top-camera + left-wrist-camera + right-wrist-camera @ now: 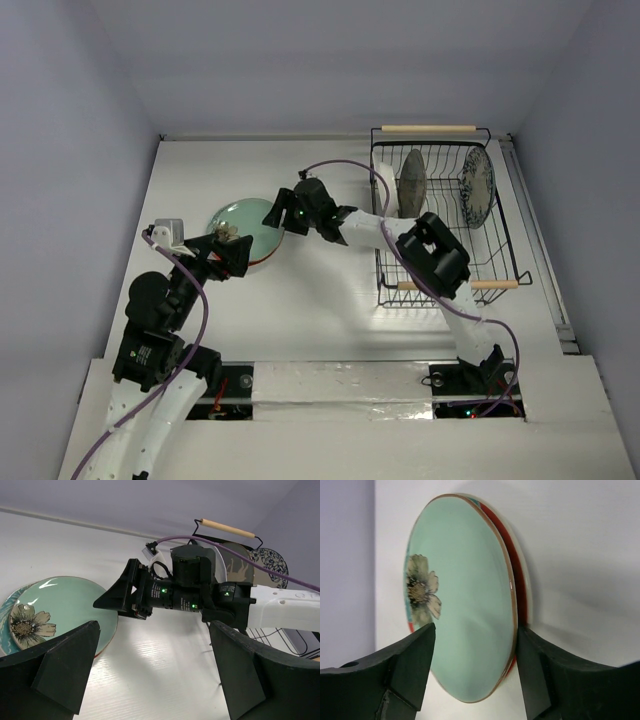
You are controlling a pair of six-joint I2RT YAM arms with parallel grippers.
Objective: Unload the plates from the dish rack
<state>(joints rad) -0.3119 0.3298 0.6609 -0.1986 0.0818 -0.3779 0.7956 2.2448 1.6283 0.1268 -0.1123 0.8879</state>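
Teal-green plate (243,222) lies flat atop teal-and-red plate (521,587), on the table left of dish rack (500,232). Right gripper (278,214) fingers wide, straddling the stack's rim. Left gripper (238,248) wide, empty, near the stack. Speckled plate (411,183) and floral plate (478,186) stand upright in the rack.

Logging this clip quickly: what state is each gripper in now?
Left gripper: open, empty.
Right gripper: open, fingers either side of the teal plate rim.

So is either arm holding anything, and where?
Nothing, it seems. The left gripper is empty; the right gripper stands open around the rim of the teal-green plate, not visibly pinching.
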